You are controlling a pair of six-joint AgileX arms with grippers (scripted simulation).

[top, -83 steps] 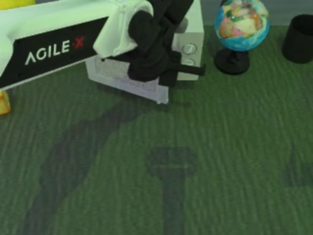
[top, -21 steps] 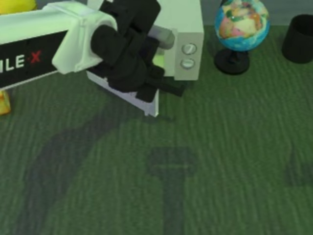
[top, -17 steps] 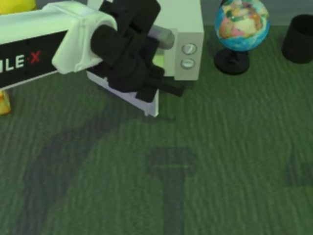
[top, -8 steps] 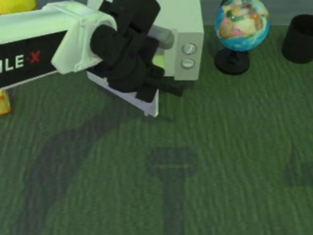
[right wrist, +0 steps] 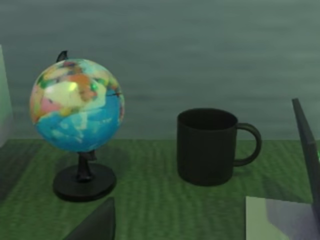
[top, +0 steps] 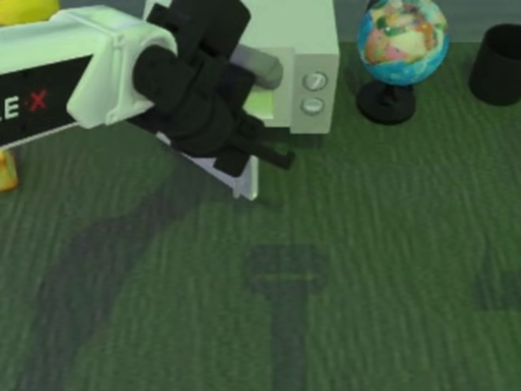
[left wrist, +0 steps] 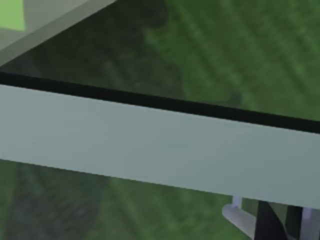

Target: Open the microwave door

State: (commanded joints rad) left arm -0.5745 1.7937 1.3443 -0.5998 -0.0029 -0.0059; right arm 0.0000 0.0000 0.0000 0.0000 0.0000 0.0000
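Left hand [top: 273,153] at free edge of door [top: 247,184], beside it; finger spread not discernible. Door swung partly out from microwave [top: 305,49], lit cavity visible behind. Microwave at desk [top: 366,269] far edge, centre-left. Globe [top: 403,41] just right of it, mug [top: 496,63] farther right. Right arm out of top view.

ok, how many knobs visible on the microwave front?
2. Both sit on the microwave's narrow panel, right of the open microwave door: upper knob, lower knob just below it. The left gripper covers part of the front, so more could be hidden.
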